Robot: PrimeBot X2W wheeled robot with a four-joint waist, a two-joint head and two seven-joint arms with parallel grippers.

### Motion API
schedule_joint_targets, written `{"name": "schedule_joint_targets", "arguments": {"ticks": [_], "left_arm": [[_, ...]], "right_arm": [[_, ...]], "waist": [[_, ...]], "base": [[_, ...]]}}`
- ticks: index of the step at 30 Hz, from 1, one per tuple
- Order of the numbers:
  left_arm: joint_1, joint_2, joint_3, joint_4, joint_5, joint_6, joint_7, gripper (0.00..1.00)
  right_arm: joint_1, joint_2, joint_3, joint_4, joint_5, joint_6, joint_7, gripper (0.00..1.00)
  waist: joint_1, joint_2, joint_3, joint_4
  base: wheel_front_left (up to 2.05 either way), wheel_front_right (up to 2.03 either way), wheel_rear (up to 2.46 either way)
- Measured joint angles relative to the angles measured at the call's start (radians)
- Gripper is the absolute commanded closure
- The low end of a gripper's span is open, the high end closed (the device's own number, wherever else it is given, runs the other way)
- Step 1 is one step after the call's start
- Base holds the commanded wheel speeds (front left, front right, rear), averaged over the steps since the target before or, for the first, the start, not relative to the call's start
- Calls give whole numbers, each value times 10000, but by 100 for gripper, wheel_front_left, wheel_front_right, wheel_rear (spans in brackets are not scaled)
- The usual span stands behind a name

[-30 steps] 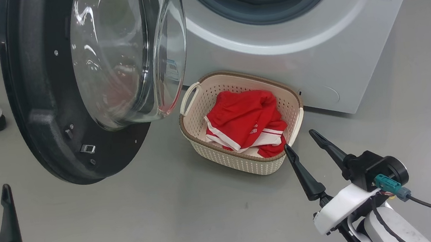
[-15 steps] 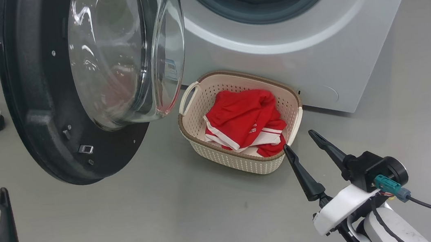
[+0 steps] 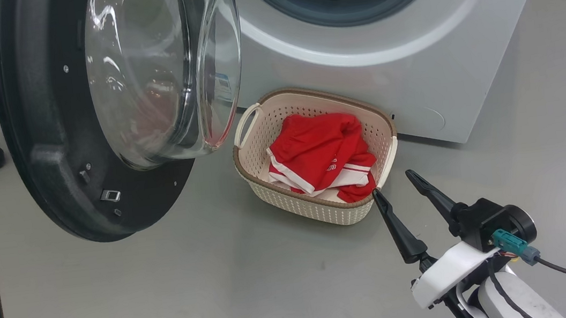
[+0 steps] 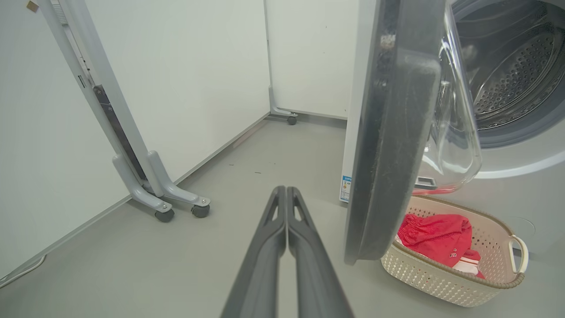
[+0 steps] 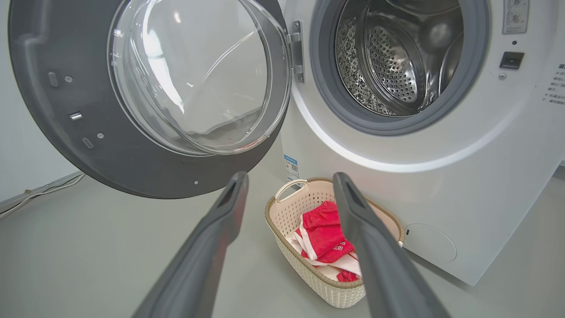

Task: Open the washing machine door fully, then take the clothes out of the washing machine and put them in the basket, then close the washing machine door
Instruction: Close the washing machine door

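Transition to the last step, as I judge it: the clothes (image 3: 323, 156), red with white trim, lie heaped in the basket (image 3: 322, 212), which stands on the floor (image 3: 224, 296) just before the washing machine (image 3: 386, 76). The steel drum (image 5: 388, 57) looks empty, though its lower front is hidden behind the grey ring (image 5: 326, 88), so I cannot be sure. The washing machine door (image 3: 45, 156) stands swung wide at my left, its glass bowl (image 3: 159, 71) hanging above the basket's left end. My left gripper (image 4: 282, 191) has its fingers pressed together on nothing, low at my left, apart from the door and pointing past its rim. My right gripper (image 3: 393, 183) stands with fingers apart and empty, just beside the basket's near right corner. What remains is the closing: it calls for my left arm to come round to the door's outer face and press it through its arc until it sits flush, passing over the basket without knocking it. The floor is smooth, matt grey; white walls (image 4: 176, 66) and a wheeled grey frame (image 4: 150, 185) bound the room at my left.
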Motion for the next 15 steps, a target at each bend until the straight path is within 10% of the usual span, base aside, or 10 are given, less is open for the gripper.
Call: {"name": "schedule_joint_targets", "arguments": {"ticks": [15], "left_arm": [[-1286, 301, 280, -171, -2282, 0, 943, 100]], "right_arm": [[-7, 0, 23, -10, -15, 0, 0, 0]], "waist": [[0, 0, 192, -6]], "base": [[0, 0, 0]]}}
